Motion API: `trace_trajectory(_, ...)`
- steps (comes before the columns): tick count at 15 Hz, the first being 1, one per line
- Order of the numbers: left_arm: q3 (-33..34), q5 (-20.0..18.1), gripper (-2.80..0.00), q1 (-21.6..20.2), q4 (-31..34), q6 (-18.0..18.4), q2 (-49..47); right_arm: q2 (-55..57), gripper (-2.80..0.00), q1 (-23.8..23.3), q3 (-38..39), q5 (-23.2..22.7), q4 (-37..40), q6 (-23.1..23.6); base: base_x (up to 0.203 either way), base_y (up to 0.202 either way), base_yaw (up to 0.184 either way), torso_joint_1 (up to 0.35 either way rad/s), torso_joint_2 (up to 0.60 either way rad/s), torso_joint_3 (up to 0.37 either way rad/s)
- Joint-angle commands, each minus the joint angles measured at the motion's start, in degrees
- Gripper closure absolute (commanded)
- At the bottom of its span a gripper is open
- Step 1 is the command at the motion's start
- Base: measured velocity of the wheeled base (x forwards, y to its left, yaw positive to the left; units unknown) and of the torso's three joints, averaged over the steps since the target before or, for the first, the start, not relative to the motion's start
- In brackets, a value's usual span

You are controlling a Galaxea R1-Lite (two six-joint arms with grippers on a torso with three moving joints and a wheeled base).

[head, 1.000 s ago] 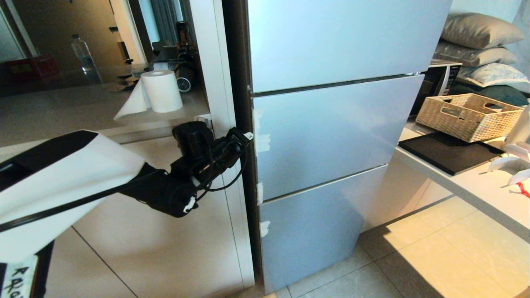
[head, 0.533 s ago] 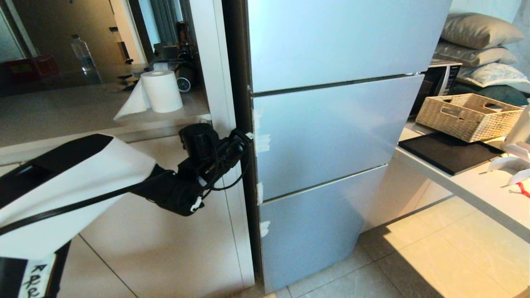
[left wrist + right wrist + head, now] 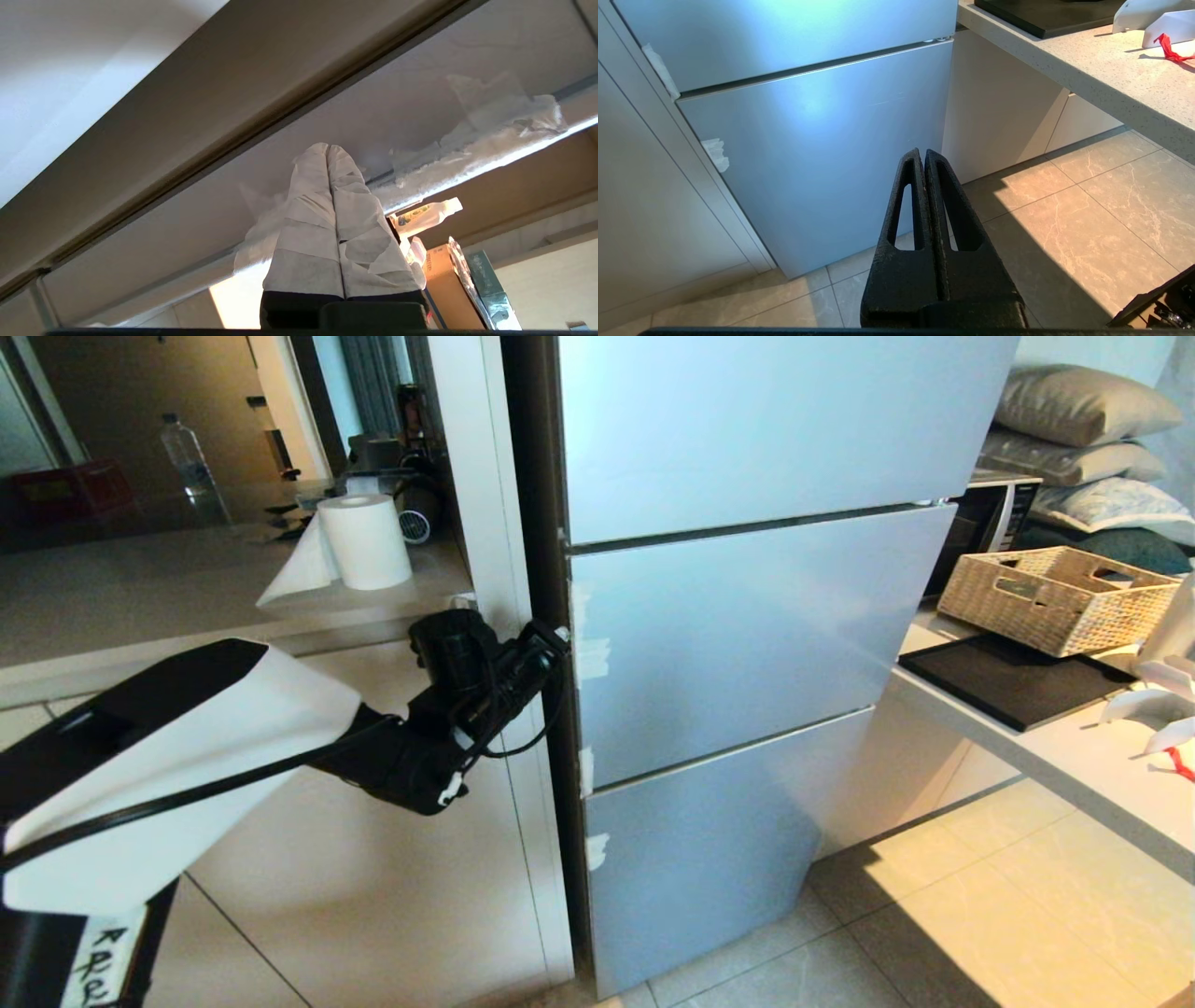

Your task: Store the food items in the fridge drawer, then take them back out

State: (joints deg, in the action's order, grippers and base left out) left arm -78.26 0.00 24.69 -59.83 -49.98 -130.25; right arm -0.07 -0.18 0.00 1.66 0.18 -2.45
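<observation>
We see the left gripper (image 3: 558, 640) pressed against the left edge of the pale blue-grey fridge (image 3: 747, 644), its cloth-wrapped fingers (image 3: 308, 210) shut tight together, with nothing between them, at the seam of the middle door. Behind and above that gripper, on the table (image 3: 140, 588) to its left, stand a roll of paper towel (image 3: 364, 541) and, farther back, a clear water bottle (image 3: 191, 462). All three fridge doors are closed, so the fridge drawer is hidden behind them and we cannot make it out; no red fruit shows in any view. Patches of white tape (image 3: 590, 658) mark the door edges just beside the left gripper. The right gripper (image 3: 924, 156), its black fingers (image 3: 906, 210) closed on nothing, hangs low above the tiled floor (image 3: 1064, 224), pointing at the fridge's bottom door (image 3: 822, 140). Well to its right, a second table (image 3: 1074, 747) carries a woven basket (image 3: 1055, 597) behind a dark mat (image 3: 1008, 681).
</observation>
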Motion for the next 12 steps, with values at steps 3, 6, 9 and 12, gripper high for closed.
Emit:
trace_trajectory(3,-1.11,-0.32,0.0,0.6,-0.37,-0.29,-0.97,0.07,0.0,0.01,0.0,-0.08,-0.01,-0.01,0.0,0.0,0.0,0.0,0.0,0.0)
trace_trajectory(6,-0.96,-0.55,0.0,2.25,-0.37,-0.29,-0.8,0.07,0.0,0.01,0.0,-0.07,-0.01,-0.01,0.0,0.0,0.0,0.0,0.0,0.0)
trace_trajectory(9,-0.59,-0.54,0.0,4.16,-0.37,-0.36,-0.38,0.07,0.0,0.01,0.0,0.01,-0.01,-0.01,0.0,0.0,0.0,0.0,0.0,0.0)
trace_trajectory(12,0.1,-0.27,0.0,5.48,-0.45,-0.3,-0.26,0.07,0.0,-0.08,0.0,-0.04,-0.01,-0.01,0.0,0.0,0.0,0.0,0.0,0.0)
